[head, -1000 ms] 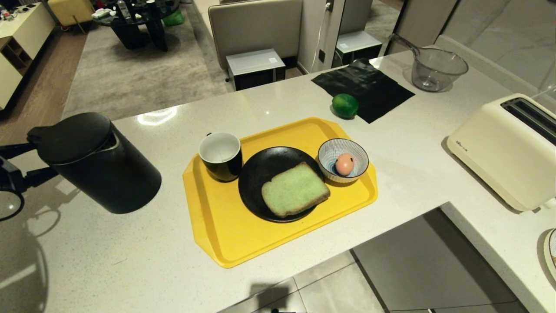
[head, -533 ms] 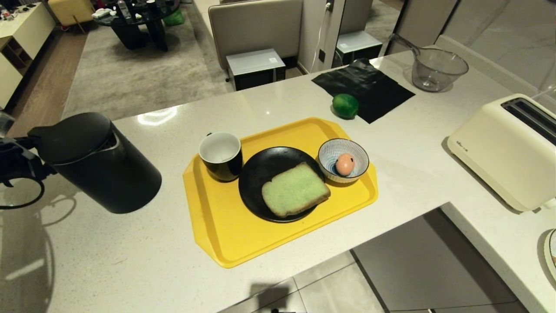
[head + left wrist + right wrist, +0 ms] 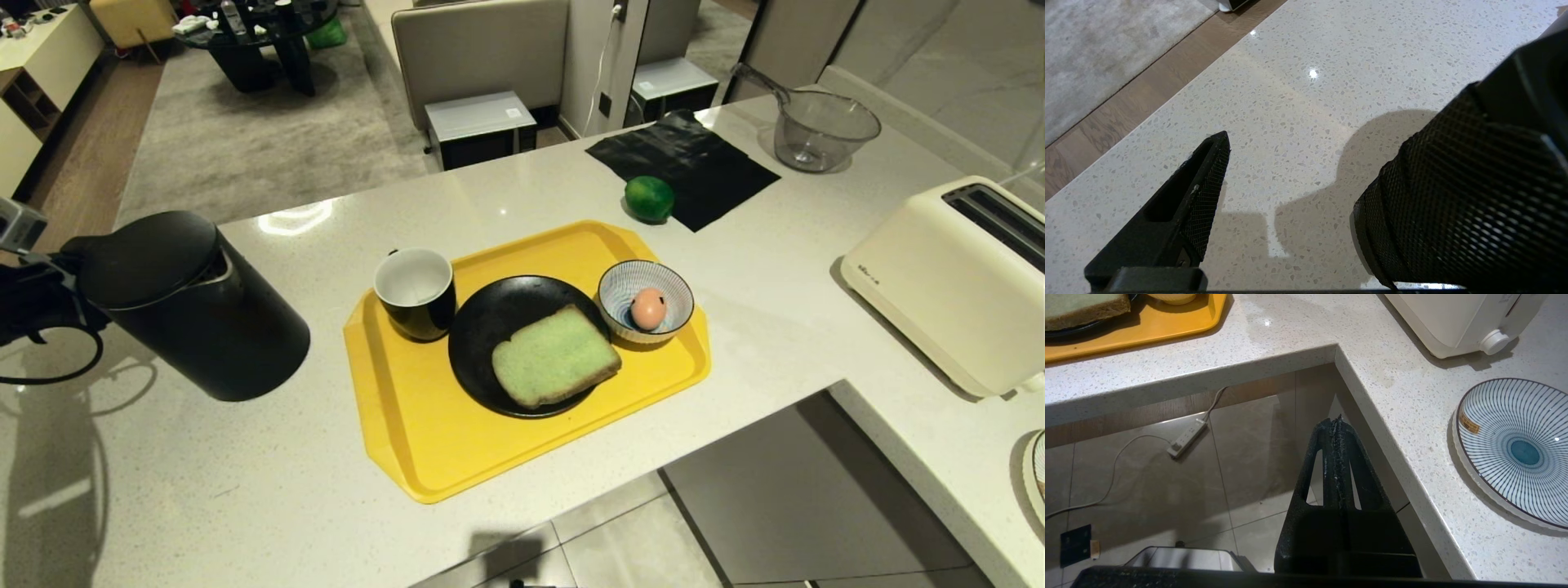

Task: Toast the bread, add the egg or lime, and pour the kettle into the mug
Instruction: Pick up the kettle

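The left gripper (image 3: 1290, 196), fingers wide apart, sits right by the kettle (image 3: 192, 306) on the counter (image 3: 245, 506), left of the tray (image 3: 408, 425). A bad grab could tip the tall kettle. The right gripper (image 3: 1337, 424) hangs pressed shut over the gap by the counter's inner corner.

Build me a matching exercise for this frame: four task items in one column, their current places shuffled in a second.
1. bread
2. egg
3. lime
4. mug

A. on the counter beside the black cloth
B. in the striped bowl
C. on the black plate
D. standing on the yellow tray, left of the plate

Pairs: 1-C, 2-B, 3-A, 4-D
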